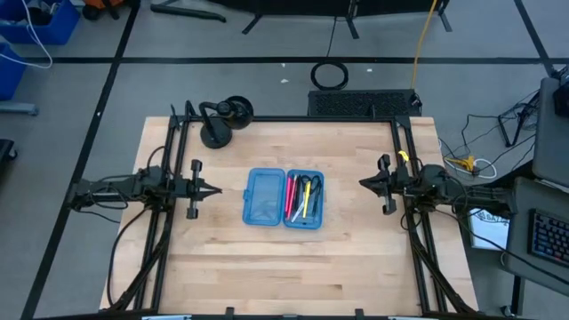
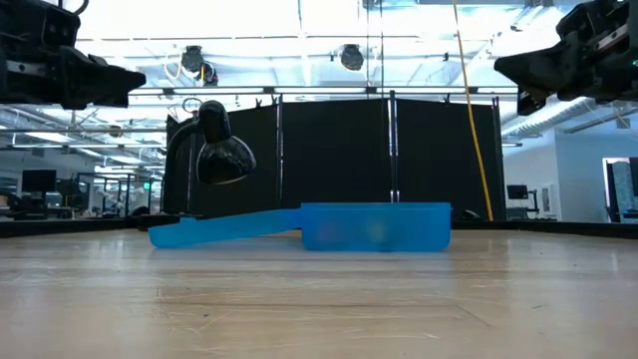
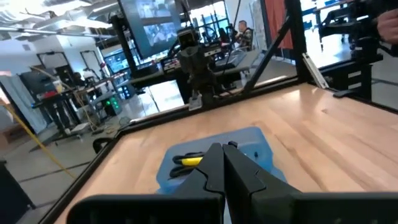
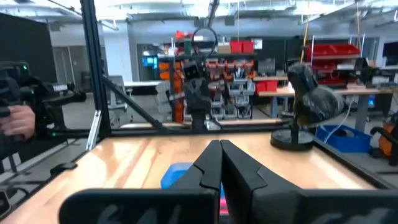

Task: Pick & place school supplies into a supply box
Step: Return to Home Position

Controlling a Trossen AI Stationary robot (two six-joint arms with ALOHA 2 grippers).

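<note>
The blue supply box (image 1: 284, 197) is lying open at the centre of the wooden table (image 1: 356, 258) in the high view, its two halves spread flat side by side, with the right half carrying the school supplies (image 1: 302, 197) in pink, yellow and black. The left hand (image 1: 216, 189) is hovering at middle left of the frame, well apart from the box, fingers pressed together and gripping nothing. The right hand (image 1: 363, 183) is hovering at middle right, likewise closed and empty. A black desk lamp (image 1: 222, 120) is standing at the table's upper left
</note>
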